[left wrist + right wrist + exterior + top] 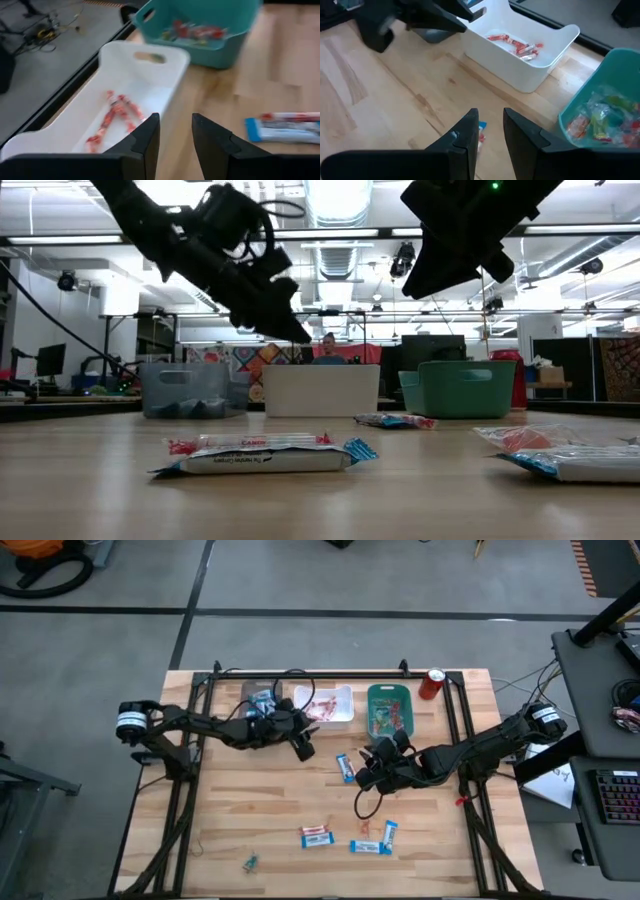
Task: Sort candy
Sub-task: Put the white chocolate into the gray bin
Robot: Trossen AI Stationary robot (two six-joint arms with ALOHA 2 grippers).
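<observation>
A pale wooden tabletop (250, 810) in a workshop is set with three bins along its far edge, grey (258, 698), white (330, 703) and teal (389, 708), so that each kind of candy is given its own place. The left end effector (175, 137) is held beside the white bin, fingers slightly apart and empty, apparently just clear of a drop. The right end effector (490, 131), fingers slightly apart and empty, is poised above a blue-and-white bar (345, 767), while more bars (350, 838) are left unsorted nearer the front.
</observation>
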